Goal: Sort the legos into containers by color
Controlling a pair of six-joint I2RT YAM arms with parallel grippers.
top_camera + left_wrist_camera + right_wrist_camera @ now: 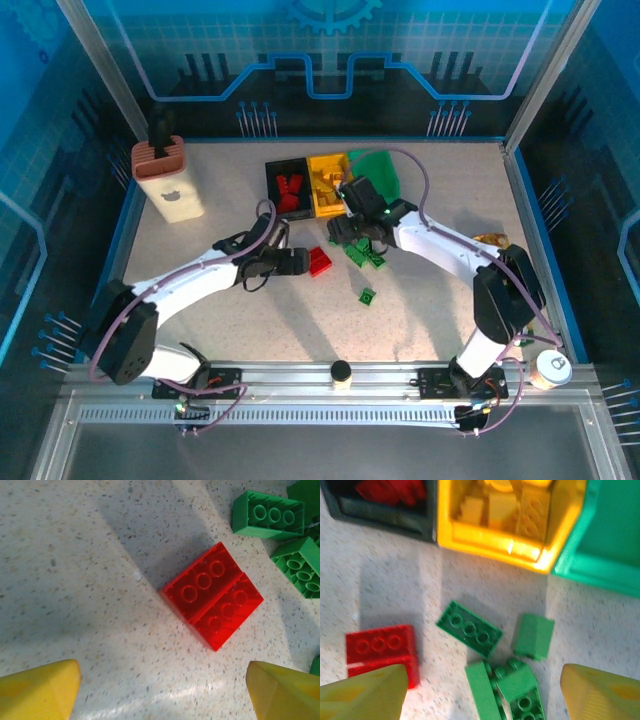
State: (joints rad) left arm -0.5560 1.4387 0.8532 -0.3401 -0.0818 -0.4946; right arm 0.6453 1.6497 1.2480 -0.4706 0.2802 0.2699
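A red lego (212, 595) lies on the table (75, 580) just ahead of the left gripper (162, 685), the nearer one, its long axis diagonal to the spread, empty fingers (40, 690). The right gripper (482, 690), also released, hovers over green legos (470, 628).

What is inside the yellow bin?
Several yellow bricks lie piled inside the yellow bin. Their number is unclear: the view is blurred, and the top bricks cover the bin's floor.

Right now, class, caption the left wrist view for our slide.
Open yellow fingers hover over a red lego; green legos lie nearby.
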